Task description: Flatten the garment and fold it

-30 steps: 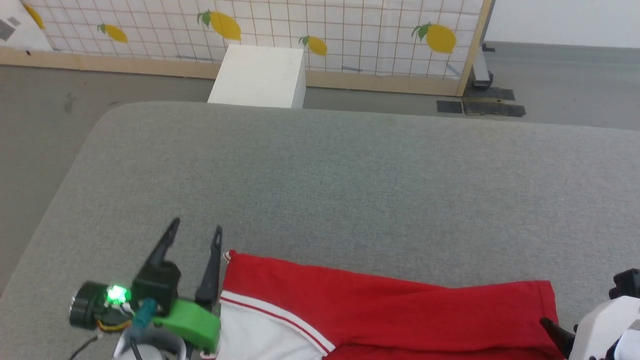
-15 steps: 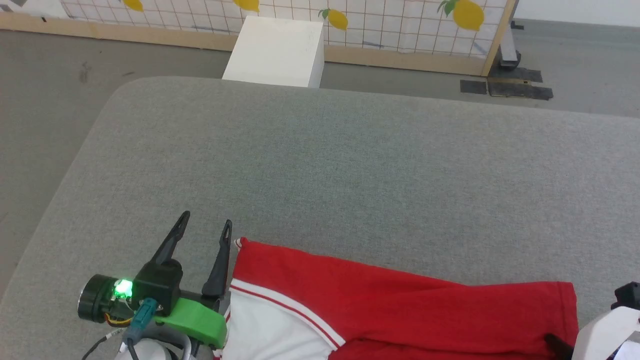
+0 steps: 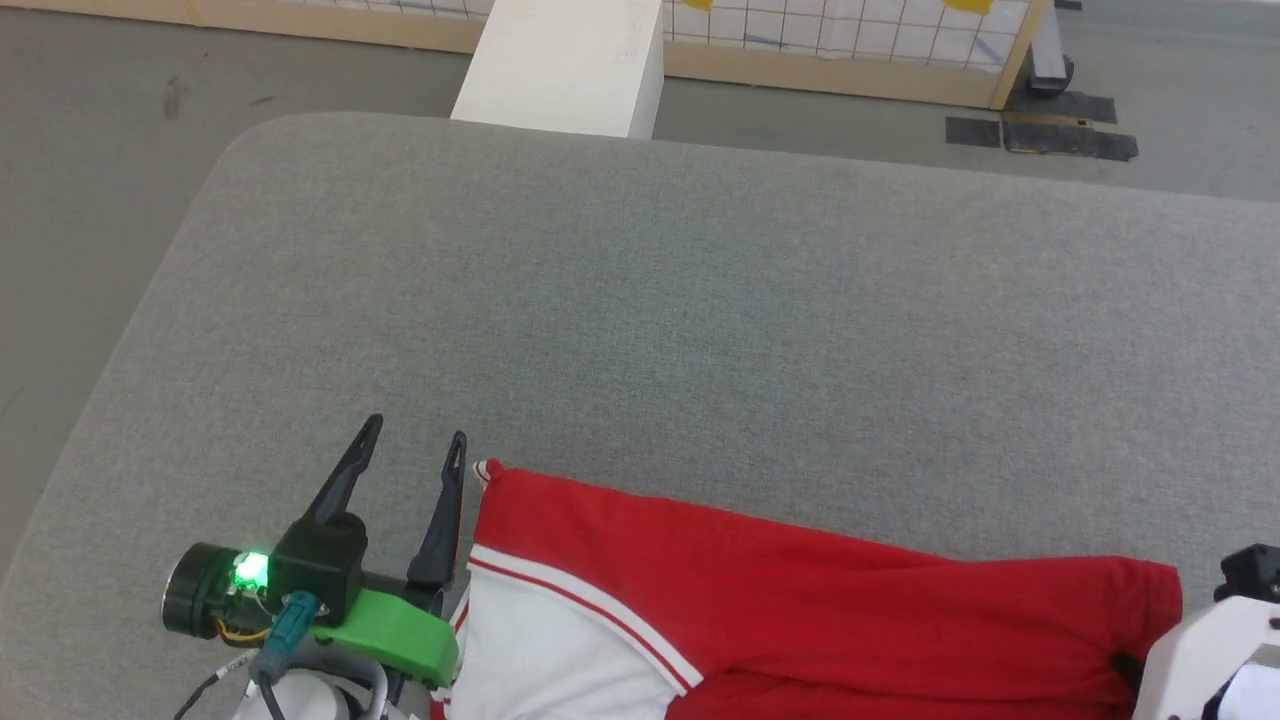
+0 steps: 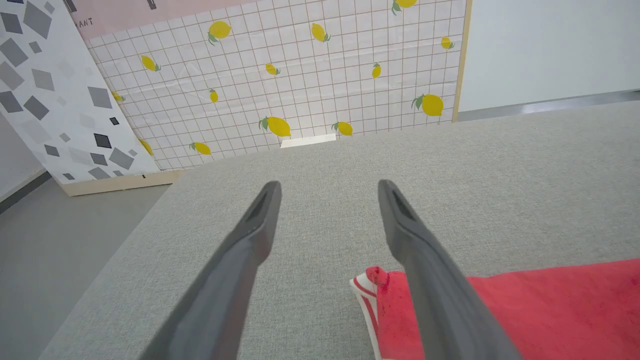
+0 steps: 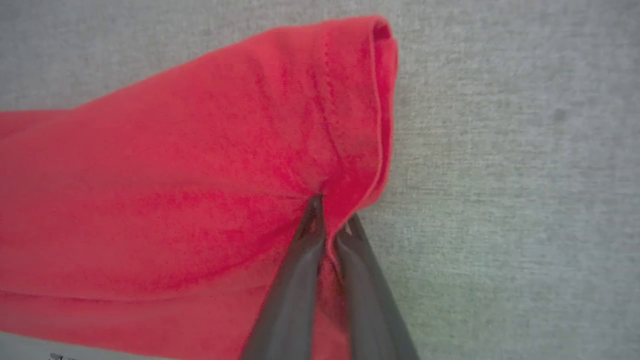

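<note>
Where the head view looks down, the garment (image 3: pixel 780 590) is seen lying along the near edge of the grey padded surface (image 3: pixel 640 300). The left gripper (image 3: pixel 416 430) is held just beside its striped corner, fingers parted, nothing grasped. In the left wrist view, that corner is partly hidden behind one finger; contact cannot be told. In the right wrist view, the right gripper (image 5: pixel 334 209) is clamped on the red hem.
</note>
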You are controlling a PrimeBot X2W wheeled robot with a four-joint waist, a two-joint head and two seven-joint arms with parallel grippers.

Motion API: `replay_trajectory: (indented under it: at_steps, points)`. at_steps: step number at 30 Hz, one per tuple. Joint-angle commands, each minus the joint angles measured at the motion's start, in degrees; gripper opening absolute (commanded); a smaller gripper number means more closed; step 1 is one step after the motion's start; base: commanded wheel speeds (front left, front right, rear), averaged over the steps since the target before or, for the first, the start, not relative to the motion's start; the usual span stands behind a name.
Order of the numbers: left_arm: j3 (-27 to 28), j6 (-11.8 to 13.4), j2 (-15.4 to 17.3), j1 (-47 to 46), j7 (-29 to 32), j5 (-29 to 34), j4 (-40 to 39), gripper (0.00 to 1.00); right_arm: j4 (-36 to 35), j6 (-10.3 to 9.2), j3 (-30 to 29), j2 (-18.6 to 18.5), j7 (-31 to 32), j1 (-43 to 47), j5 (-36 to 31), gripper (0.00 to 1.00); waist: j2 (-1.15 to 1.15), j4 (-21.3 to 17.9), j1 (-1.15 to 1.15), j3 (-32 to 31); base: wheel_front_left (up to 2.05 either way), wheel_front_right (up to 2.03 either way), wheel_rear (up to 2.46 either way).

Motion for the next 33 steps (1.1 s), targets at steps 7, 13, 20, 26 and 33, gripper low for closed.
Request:
replay_trajectory:
  at_steps: [7, 13, 20, 26, 33]
  points:
    - [2.3, -2.0, -1.5, 2.3, -0.3, 1.5, 1.6, 1.0, 0.0, -0.05, -0.9, -1.0, -0.5, 0.1, 0.3, 0.0, 0.0, -0.8, 0.0, -2.0, 0.0, 0.0, 0.0]
    - [3.5, -3.3, -2.3, 3.2, -0.3, 2.1, 2.1, 1.0, 1.3, -0.05, -6.0, -5.0, -1.4, -1.2, 0.0, 0.0, 0.0, -1.4, 0.0, -3.2, 0.0, 0.0, 0.0]
    - [4.4, -4.4, -3.1, 4.2, -0.3, 2.6, 2.9, 1.0, 4.6, -0.05, -8.9, -8.4, -2.6, -2.2, -0.6, 0.0, 0.0, -2.1, 0.0, -4.7, 0.0, 0.0, 0.0]
    - [5.0, -5.1, -3.5, 5.1, -0.3, 2.7, 3.8, 1.0, 1.7, -0.05, -5.3, -9.0, 0.1, -0.7, 3.2, 0.0, 0.0, -2.5, 0.0, -6.8, 0.0, 0.0, 0.0]
    - [5.2, -5.5, -4.1, 6.0, -0.3, 2.6, 4.3, 1.0, -8.5, -0.05, -0.2, -8.8, 9.6, 3.2, 10.7, 0.0, 0.0, -2.7, 0.0, -9.0, 0.0, 0.0, 0.0]
